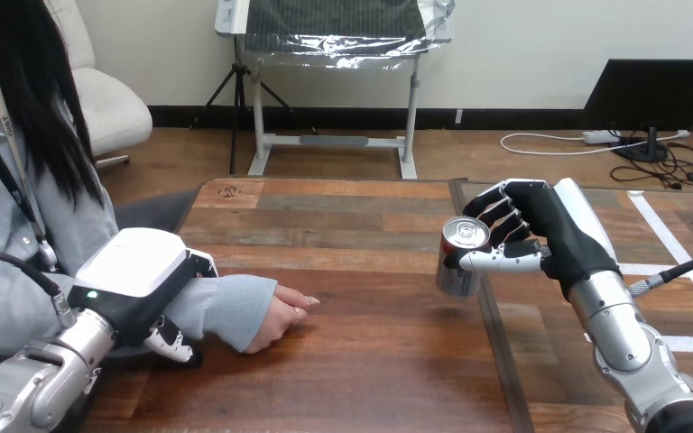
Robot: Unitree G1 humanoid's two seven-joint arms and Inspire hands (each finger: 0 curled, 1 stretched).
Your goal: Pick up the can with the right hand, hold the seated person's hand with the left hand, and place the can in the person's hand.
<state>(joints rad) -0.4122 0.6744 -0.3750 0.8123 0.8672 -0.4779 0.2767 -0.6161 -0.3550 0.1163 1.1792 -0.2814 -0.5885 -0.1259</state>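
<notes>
— Where is your can?
— Right of centre. Your right hand [555,236] has fingers and thumb wrapped round the can [463,257], which stands upright over the wooden table [352,379].
— And your left hand?
— Lower left. Your left hand [135,280] lies over the person's forearm [230,307], fingers curled round its far side. The person's hand [280,320] rests on the table, well apart from the can.

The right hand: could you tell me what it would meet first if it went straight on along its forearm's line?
Probably nothing: the right hand, shut on the can, points away across the table toward its far edge. The person's hand lies off to the left of that line.
</notes>
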